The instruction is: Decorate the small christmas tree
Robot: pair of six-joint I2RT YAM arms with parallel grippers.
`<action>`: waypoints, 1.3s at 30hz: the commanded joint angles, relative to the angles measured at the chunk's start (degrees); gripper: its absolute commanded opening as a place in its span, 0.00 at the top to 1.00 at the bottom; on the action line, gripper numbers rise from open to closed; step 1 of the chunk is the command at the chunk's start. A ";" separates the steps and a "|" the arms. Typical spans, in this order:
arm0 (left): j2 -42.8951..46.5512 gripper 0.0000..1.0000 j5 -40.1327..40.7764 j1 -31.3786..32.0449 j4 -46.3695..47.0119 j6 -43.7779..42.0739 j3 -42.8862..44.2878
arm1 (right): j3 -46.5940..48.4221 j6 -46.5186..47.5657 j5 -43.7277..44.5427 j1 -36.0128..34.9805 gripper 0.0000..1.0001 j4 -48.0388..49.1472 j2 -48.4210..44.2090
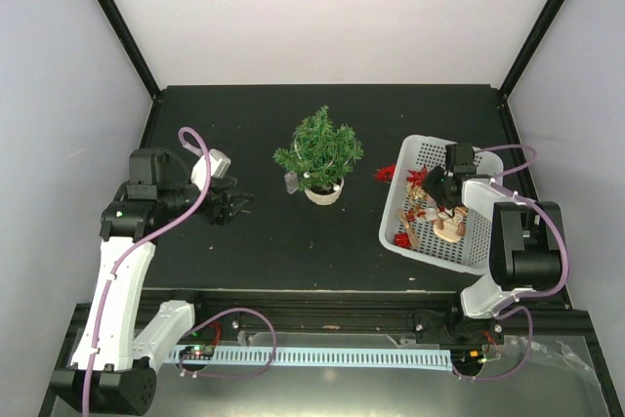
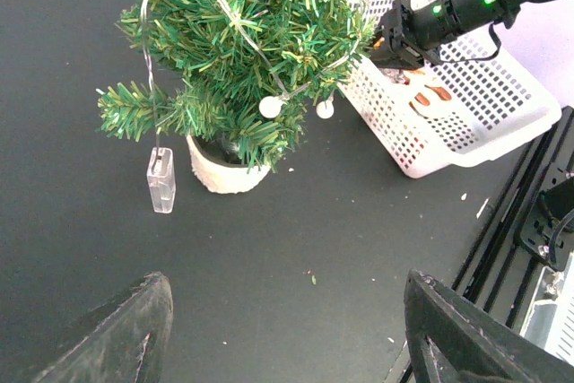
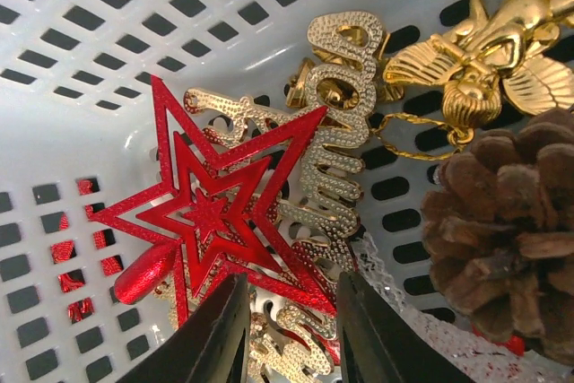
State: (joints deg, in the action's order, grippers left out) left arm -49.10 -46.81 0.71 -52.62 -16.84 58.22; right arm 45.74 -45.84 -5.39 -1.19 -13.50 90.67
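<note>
Right claw (image 3: 289,334), jaws narrow, straddling the lower tip of a red star (image 3: 211,217) that lies on a gold script ornament (image 3: 336,123) inside the white basket (image 1: 394,212) (no pinch evident): the step in hand is judged to be picking a decoration. The small christmas tree (image 1: 320,151) stands mid-bench (image 1: 293,241), just left of the basket, faced by the left claw (image 2: 287,347), wide and empty. The next move calls for closing on the star's edge and lifting it free of the tangle.

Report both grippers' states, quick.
Left gripper: wide open, empty, facing the small christmas tree.
Right gripper: narrowly open over the red star in the white basket, gripping nothing yet.
</note>
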 commanded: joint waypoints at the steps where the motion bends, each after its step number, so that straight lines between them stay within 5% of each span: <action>1: 0.85 0.28 -1.86 -0.59 1.03 0.58 -0.12 | 0.39 0.01 0.05 0.19 0.69 -1.02 0.40; 9: 1.02 0.28 -1.96 -0.96 1.03 0.67 -0.29 | 1.91 -0.05 -0.71 0.17 0.70 0.77 4.03; 17: 0.68 0.28 -2.51 -1.39 1.12 0.70 -0.30 | 0.30 0.91 -1.51 0.17 0.98 3.47 0.33; 28: 0.43 0.28 -3.35 -1.43 1.36 0.84 -0.38 | 2.54 5.69 7.33 0.19 0.99 -7.56 -8.11; 34: 0.54 0.28 -3.54 -1.43 1.43 0.84 -0.34 | 8.91 7.43 4.10 0.14 0.71 -11.82 -1.56; 39: 0.83 0.28 -3.56 -1.48 1.47 0.75 -0.54 | 11.73 6.97 3.12 0.16 0.61 -12.43 3.11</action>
State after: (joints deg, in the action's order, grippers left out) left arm -48.75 -49.01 -0.34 -52.21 -16.64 57.65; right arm 55.24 -39.33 -1.65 -1.19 -23.66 91.13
